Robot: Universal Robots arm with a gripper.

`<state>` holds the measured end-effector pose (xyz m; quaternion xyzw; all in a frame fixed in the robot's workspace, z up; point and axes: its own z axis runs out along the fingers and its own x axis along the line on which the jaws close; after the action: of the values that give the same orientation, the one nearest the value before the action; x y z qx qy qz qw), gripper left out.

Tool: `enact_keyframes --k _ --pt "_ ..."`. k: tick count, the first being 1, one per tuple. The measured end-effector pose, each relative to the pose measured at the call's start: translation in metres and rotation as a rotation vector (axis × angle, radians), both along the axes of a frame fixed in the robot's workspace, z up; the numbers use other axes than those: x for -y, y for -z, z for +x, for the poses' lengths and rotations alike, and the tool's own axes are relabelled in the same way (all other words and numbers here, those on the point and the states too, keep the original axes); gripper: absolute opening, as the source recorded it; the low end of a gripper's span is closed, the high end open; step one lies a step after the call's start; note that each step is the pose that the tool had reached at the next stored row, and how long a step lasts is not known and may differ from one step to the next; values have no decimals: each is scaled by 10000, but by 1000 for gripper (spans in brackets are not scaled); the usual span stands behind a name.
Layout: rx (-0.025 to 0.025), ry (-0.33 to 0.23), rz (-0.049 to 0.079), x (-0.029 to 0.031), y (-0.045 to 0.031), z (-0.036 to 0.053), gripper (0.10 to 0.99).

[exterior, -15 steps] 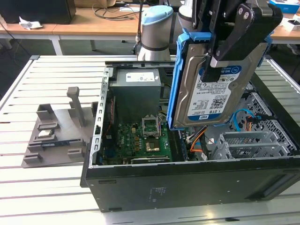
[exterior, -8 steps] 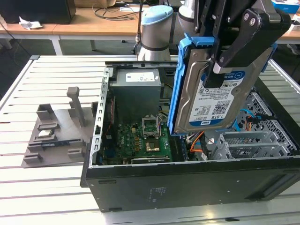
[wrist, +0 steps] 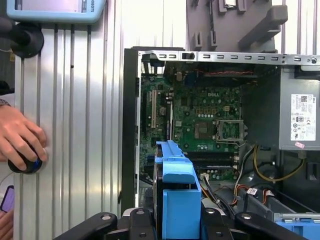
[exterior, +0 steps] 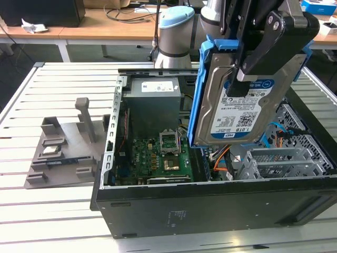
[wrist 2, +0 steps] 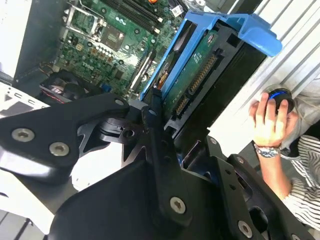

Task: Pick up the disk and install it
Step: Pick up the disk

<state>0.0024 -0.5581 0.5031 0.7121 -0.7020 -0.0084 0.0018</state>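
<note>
The disk [exterior: 237,113], a silver hard drive with a blue-and-white label in a blue plastic carrier frame, hangs tilted on edge above the open computer case [exterior: 210,205]. My gripper [exterior: 258,58] is shut on the disk from above, its black fingers clamped on both flat faces. In the second wrist view the disk [wrist 2: 197,70] is seen edge-on, circuit-board side showing, with the gripper [wrist 2: 165,135] closed around it over the motherboard [wrist 2: 110,45]. The first wrist view has the blue carrier [wrist: 175,195] between the black fingers [wrist: 240,222].
Inside the case lie a green motherboard [exterior: 158,158], a grey power-supply box [exterior: 155,103] and a grey metal cage [exterior: 284,161] with cables. A grey parts fixture [exterior: 63,142] sits at the exterior view's left on the slatted table. A person's hand [wrist: 20,145] rests on a knob.
</note>
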Motion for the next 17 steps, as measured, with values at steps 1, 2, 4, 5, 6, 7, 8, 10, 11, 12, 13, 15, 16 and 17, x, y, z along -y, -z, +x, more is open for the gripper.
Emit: enact_keyframes --k 1,2,4,5,6,7,8,10,11,12,13,15,16,17 --pt "0 2 12 4 1 -1 369" --pt "0 2 19 9 0 -1 369" --pt "0 1 22 14 0 0 369" --pt "0 1 23 14 0 0 369" --pt "0 2 23 15 1 -1 369" --pt "0 1 22 16 0 0 369" --pt "0 2 23 16 0 0 369" --pt "-1 1 21 18 0 0 369" --pt "0 1 22 23 0 -1 369" --pt "0 0 22 33 0 0 369" --pt "0 0 22 43 0 0 369" --pt "-1 0 23 60 1 10 369" --pt "0 -1 22 63 1 24 369" --pt "-1 -3 22 66 1 40 369"
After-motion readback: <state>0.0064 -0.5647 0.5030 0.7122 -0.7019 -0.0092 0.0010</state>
